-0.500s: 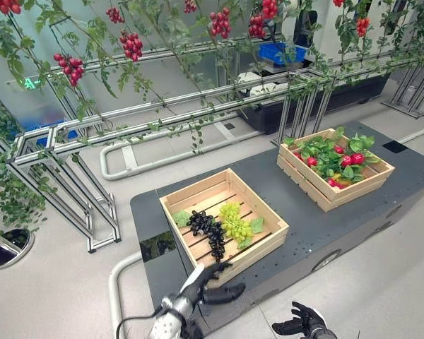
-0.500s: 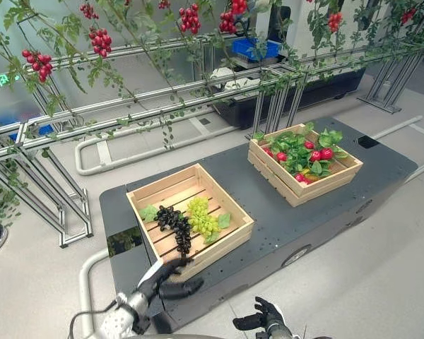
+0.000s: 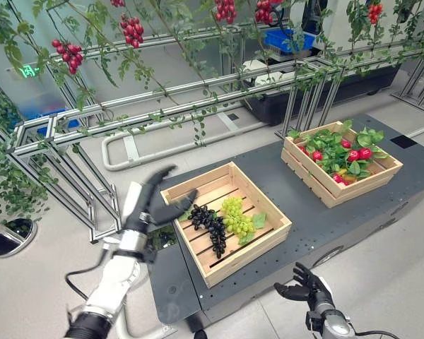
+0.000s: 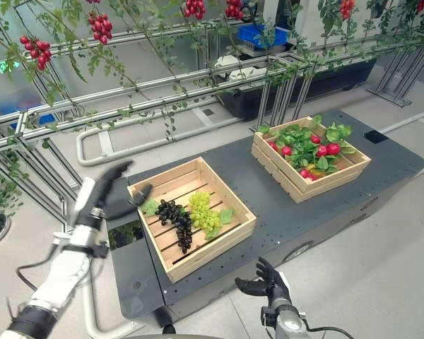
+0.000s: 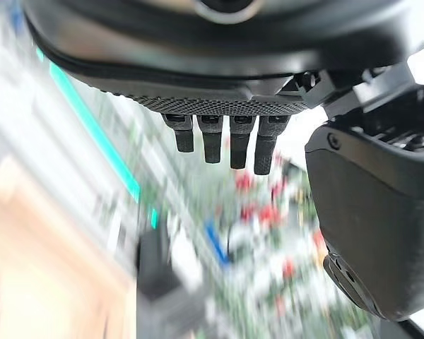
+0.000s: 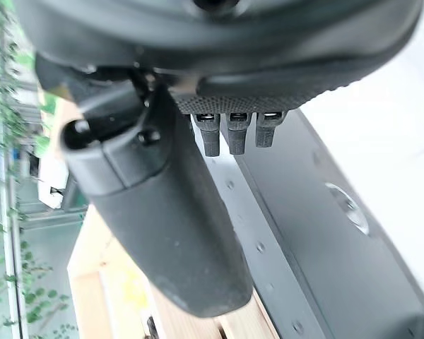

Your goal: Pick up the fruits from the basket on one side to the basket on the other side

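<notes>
So here we had the left robot hand [image 3: 147,210] up at centre-left of the frame, fingers spread wide and holding nothing, just beside the left rim of the near crate [image 3: 251,254]. The dark grapes [image 3: 210,227] and green grapes [image 3: 234,216] lay inside it, to the right of that hand. The dark bunch was nearer, its long axis running toward the lower right. The right robot hand [image 3: 307,286] hung loose and empty at the bottom, below the counter [image 3: 304,212] edge. We'd bet on the left reaching in; the far crate [image 3: 367,185] sat upper right.
</notes>
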`<state>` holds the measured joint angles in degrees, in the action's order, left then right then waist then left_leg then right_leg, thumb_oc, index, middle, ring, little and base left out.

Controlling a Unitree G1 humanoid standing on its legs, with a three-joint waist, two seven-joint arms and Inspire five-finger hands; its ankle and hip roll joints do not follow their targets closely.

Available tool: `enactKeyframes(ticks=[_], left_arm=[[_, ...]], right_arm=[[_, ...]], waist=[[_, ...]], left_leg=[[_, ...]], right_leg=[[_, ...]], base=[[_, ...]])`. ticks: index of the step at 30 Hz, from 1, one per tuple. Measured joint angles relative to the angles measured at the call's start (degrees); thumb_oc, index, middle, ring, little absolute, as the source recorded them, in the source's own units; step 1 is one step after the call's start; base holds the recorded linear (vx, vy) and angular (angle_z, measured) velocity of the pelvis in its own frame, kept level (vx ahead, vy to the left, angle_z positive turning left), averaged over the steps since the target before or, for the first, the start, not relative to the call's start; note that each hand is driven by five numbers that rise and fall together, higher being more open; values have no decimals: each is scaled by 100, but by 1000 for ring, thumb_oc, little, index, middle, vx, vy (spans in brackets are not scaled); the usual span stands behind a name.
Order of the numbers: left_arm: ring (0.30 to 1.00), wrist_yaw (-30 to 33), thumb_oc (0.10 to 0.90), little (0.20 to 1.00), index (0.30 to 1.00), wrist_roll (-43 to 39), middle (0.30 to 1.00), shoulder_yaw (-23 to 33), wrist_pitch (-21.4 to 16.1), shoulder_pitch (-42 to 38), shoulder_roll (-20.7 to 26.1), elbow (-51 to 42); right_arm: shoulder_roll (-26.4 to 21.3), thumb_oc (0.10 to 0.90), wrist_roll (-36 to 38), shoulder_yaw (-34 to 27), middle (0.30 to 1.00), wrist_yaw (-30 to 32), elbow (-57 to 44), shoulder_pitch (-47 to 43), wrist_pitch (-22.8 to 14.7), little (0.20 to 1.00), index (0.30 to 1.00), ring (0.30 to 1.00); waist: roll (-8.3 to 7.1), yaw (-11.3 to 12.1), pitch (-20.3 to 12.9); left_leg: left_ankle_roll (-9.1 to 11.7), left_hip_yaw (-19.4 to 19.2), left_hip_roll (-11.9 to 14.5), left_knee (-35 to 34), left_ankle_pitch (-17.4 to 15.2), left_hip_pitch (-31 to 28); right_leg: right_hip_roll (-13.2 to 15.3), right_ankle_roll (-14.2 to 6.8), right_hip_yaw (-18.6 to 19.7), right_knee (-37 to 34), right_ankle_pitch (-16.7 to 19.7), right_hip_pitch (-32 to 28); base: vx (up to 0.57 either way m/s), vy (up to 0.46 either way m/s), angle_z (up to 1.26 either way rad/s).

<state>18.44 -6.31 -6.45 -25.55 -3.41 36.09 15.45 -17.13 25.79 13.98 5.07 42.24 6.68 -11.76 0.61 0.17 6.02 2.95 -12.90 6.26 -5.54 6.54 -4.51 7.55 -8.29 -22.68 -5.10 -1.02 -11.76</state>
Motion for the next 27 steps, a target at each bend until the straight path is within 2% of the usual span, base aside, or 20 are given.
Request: enactKeyframes(ticks=[4, 6, 8, 11, 12, 13, 14, 16, 18, 21, 27], left_arm=[[900, 442, 800, 900, 900, 408, 900, -34, 276, -399, 554, -74], [900, 533, 800, 900, 900, 585, 900, -230, 364, -700, 742, 1], [900, 658, 800, 900, 900, 725, 900, -543, 504, -1179, 930, 211], [900, 942, 800, 900, 900, 912, 900, -1005, 674, -2089, 1123, 654], [900, 1110, 800, 900, 900, 1000, 900, -1297, 691, -2460, 1188, 849], [900, 1287, 800, 900, 900, 1081, 900, -1917, 777, -3254, 1496, 1136], [900, 1314, 800, 900, 900, 1388, 900, -2121, 814, -3724, 1704, 1326], [900, 1371, 800, 900, 900, 1604, 900, -2315, 971, -4173, 1765, 1542], [900, 1502, 800, 900, 900, 1895, 900, -2555, 1067, -4367, 1812, 1687], [900, 1594, 800, 900, 900, 2413, 900, -3153, 1303, -4633, 1901, 1877], [900, 1606, 800, 900, 900, 2787, 900, -3825, 1600, -5166, 2149, 1996]], right_arm=[[-84, 800, -7, 16, 900, 2, -4, 50, -13, 900, 900, 900], [-127, 800, -5, 23, 900, 2, -4, 13, -14, 900, 900, 900], [-265, 800, 105, 69, 900, 4, -5, -125, -48, 900, 900, 900], [-462, 800, 253, 169, 900, 11, 5, -585, -151, 900, 900, 900], [-567, 800, 374, 304, 900, 34, 17, -738, -222, 900, 900, 900], [-777, 800, 428, 527, 900, 36, 31, -1161, -255, 900, 900, 900], [-820, 800, 444, 566, 900, 36, 44, -1532, -260, 900, 900, 900], [-817, 800, 499, 554, 900, 36, 57, -1964, -280, 900, 900, 900], [-800, 800, 618, 587, 900, 35, 53, -2129, -345, 900, 900, 900], [-844, 800, 627, 592, 900, 32, 236, -2216, -417, 900, 900, 900], [-933, 800, 942, 648, 900, -13, 488, -2303, -435, 900, 900, 900]], waist=[[-71, 21, 148], [-22, 22, 206], [98, -3, 359], [284, -128, 809], [307, -124, 929], [346, -125, 1296], [315, -143, 1617], [247, -209, 2041], [100, -219, 2258], [36, -240, 2309], [-80, -237, 2414]], left_leg=[[-14, 27, -26, 0, 9, 66], [-36, 32, -27, 0, 40, 207], [-76, 42, -35, 7, 111, 393], [-118, 84, -26, 67, 292, 752], [-117, 88, -10, 211, 290, 963], [-118, 160, 40, 407, 291, 1292], [-126, 132, 78, 581, 298, 1540], [-141, 130, 63, 704, 308, 1682], [-157, 31, 34, 833, 290, 1777], [-150, 18, 28, 1035, 284, 2100], [-126, 39, 75, 1697, 113, 2668]], right_leg=[[23, -8, 15, 7, -3, 75], [30, -7, 19, 44, 0, 221], [38, -11, 34, 153, 13, 432], [44, 5, 44, 411, 43, 910], [83, 32, 76, 648, -25, 1132], [102, 88, 131, 1022, -108, 1526], [135, 140, 212, 1358, -181, 1875], [246, 160, 289, 1834, -345, 2172], [374, 178, 385, 2354, -583, 2482], [487, 246, 482, 2959, -853, 2950], [641, 370, 540, 3736, -1149, 3526]], base=[[-38, 74, 4], [-147, 108, 2], [-214, 83, 4], [-285, 63, 4], [-385, 89, 4], [-221, 67, -7], [-161, 50, -9], [-146, 60, -10], [-128, 67, -4], [-71, 66, 10], [-29, 62, 7]])
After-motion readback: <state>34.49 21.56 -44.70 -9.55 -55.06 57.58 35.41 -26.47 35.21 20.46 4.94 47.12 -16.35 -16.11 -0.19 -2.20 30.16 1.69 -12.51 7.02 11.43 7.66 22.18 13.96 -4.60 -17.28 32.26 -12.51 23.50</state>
